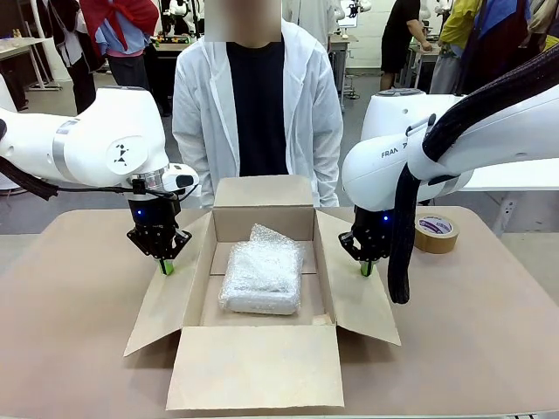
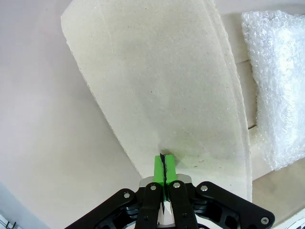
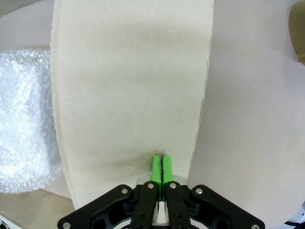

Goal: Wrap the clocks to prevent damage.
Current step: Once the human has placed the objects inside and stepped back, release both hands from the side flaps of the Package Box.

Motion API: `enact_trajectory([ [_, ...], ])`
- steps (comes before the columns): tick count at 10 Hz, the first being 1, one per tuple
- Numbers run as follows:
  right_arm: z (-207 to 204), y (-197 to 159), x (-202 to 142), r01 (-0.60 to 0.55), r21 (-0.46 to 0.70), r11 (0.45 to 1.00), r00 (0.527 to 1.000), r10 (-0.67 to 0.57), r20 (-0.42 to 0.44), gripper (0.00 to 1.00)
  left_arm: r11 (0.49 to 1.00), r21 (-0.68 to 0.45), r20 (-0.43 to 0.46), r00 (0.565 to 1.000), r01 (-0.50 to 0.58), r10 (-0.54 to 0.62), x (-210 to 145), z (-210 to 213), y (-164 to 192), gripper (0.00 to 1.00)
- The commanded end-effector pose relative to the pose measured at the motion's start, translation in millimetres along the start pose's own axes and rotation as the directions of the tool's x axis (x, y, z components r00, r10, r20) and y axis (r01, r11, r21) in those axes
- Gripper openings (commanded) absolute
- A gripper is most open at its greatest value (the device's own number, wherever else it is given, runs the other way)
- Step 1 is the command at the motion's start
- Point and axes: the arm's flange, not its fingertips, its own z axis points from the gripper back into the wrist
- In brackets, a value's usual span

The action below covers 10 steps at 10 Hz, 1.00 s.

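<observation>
The clocks show as one lumpy bundle of translucent bubble wrap [image 1: 262,278] lying inside the open brown carton [image 1: 262,375]. My left gripper [image 1: 166,266] is shut, its green tips resting on the carton's left flap [image 1: 166,305]. In the left wrist view the shut left gripper [image 2: 163,164] touches the flap [image 2: 162,86], with the bundle [image 2: 279,86] off to the right. My right gripper [image 1: 366,269] is shut too, tips down on the right flap [image 1: 362,301]. In the right wrist view the right gripper [image 3: 162,164] meets that flap [image 3: 128,86], beside the bundle [image 3: 26,138].
A brown tape roll [image 1: 435,232] lies on the table at the right, behind my right arm. A person in a white coat [image 1: 258,105] stands at the far side, just behind the carton's back flap. All the carton's flaps are spread open on the tan table [image 1: 70,288].
</observation>
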Motion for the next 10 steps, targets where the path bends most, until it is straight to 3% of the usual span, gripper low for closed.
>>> enact_trajectory([
  [1,18.1,-9.6,0.5,-0.070,0.038,0.997,0.998,0.069,0.004,0.01,0.999,-0.029,0.011,1.000,0.022,-0.021,1.3,14.7,8.8,0.00],
  [7,180.3,-11.9,-22.3,-0.142,0.004,0.990,0.987,0.141,0.073,0.01,0.980,-0.045,0.117,0.975,0.194,-0.188,-28.3,173.4,17.1,0.00],
  [9,192.9,-4.4,-22.8,-0.114,-0.039,0.993,0.991,0.116,0.072,0.01,0.983,-0.011,0.122,0.976,0.185,-0.183,-30.7,192.7,12.8,0.00],
  [10,194.0,-12.2,-31.0,-0.131,0.007,0.991,0.988,0.129,0.086,0.01,0.985,-0.016,0.131,0.977,0.172,-0.168,-36.9,186.4,14.0,0.00],
])
